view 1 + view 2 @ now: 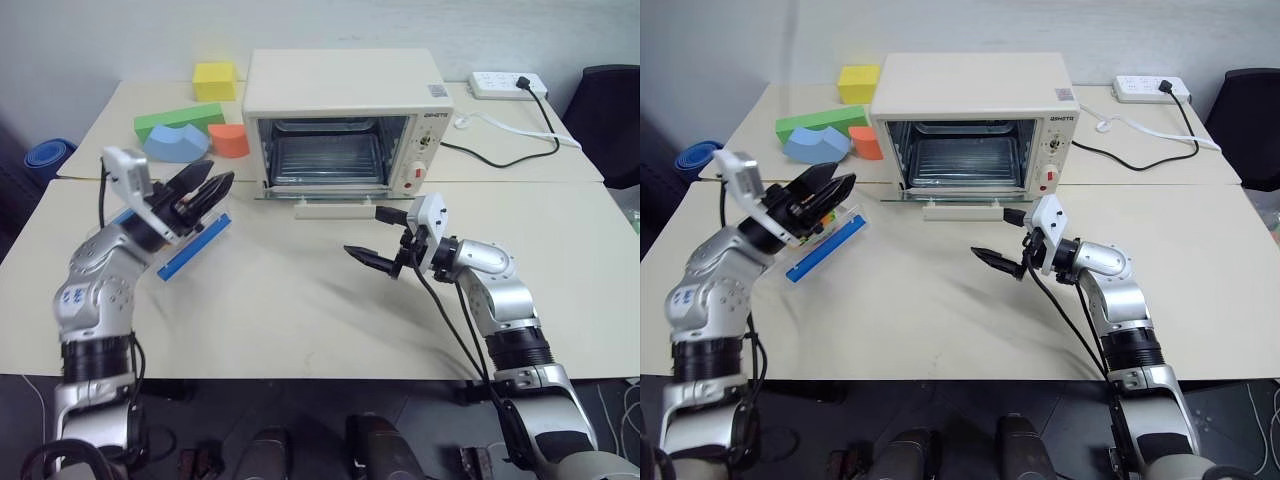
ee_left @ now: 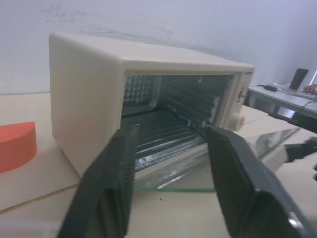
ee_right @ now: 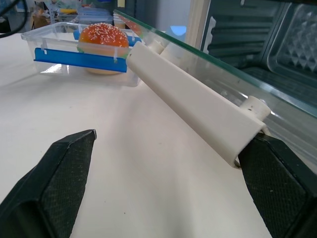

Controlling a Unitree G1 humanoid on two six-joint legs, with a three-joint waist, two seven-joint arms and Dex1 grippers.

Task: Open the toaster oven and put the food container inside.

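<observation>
Left gripper point(image 1: 205, 187): fingers partly closed, empty, lifted off the table and angled toward the oven mouth. Right gripper point(image 1: 375, 240): jaws wide, empty, just short of the door handle point(image 1: 335, 209). Beyond both: toaster oven point(image 1: 345, 115), door only partly lowered, cavity facing the robot.

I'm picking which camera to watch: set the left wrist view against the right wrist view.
Left wrist view: the oven's cavity with its rack and an orange foam block.
Right wrist view: the food container with its toy burger, and the cream bar handle close up.
Both: the toaster oven with its glass door partly open.
</observation>
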